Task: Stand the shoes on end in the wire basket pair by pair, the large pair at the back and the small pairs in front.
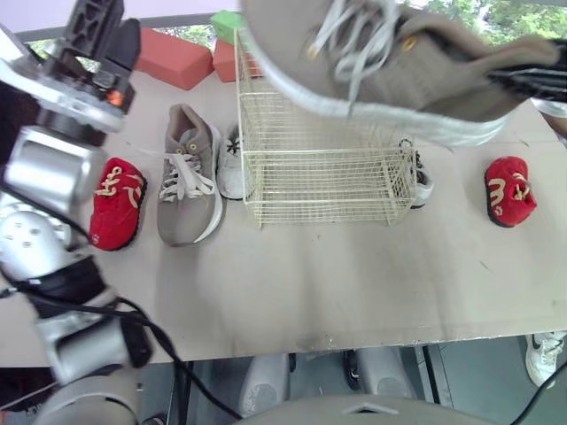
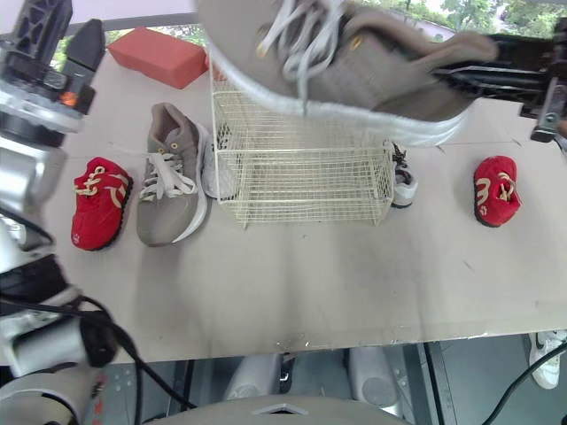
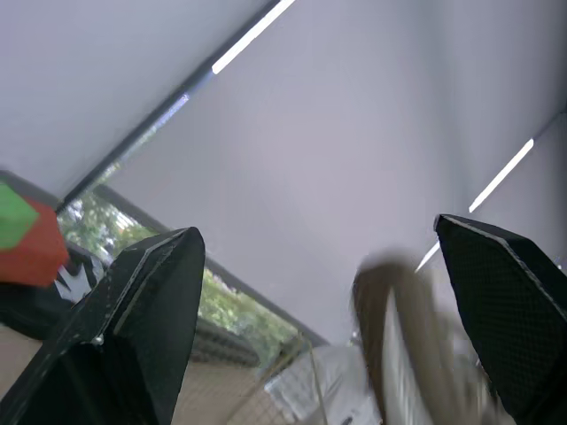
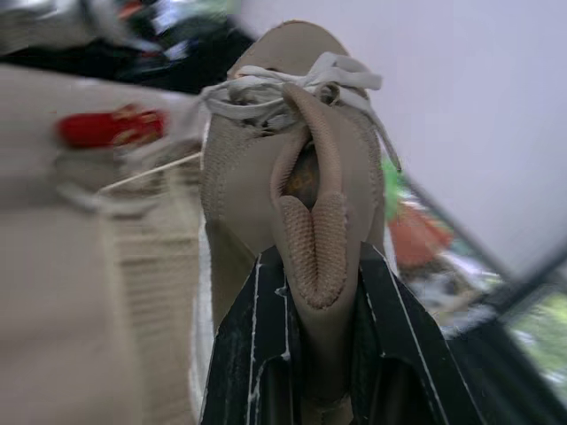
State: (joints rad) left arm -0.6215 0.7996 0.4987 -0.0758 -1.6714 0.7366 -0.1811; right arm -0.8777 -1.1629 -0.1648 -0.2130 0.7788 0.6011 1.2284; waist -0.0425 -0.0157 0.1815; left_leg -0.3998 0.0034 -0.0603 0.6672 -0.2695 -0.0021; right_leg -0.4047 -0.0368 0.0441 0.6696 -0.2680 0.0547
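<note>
1. Pale tabletop (image 1: 337,283) before a window with greenery, with red blocks (image 1: 173,57) and a green block (image 1: 226,22) at its far edge. A cream wire basket (image 1: 328,190) stands mid-table, and no shoe can be seen in the part of it that shows.
2. One large tan sneaker (image 1: 416,62) hangs in the air on its side above the basket's back half, its toe toward the robot's left and its white laces dangling. Its mate, the second tan sneaker (image 1: 186,177), lies sole-down on the table just left of the basket.
3. The raised sneaker looks light, with a soft knit upper that will give under pressure and a firmer white sole. The padded heel collar is the sensible place to grip it. Loose laces could snag on the wires as it goes in toe-down.
4. The right gripper (image 4: 317,257) is closed narrowly on that heel. One black finger lies on each side of the collar, and the padding bulges between them.
5. The left gripper (image 3: 316,228) is raised at the robot's left with its fingers spread wide, holding nothing.
6. The small pairs wait split up on the table. One red slipper (image 1: 115,204) is at far left and the other red slipper (image 1: 511,190) at far right. A white trainer (image 1: 232,164) sits between the second tan sneaker and the basket, and another white trainer (image 1: 421,181) is against the basket's right wall.
</note>
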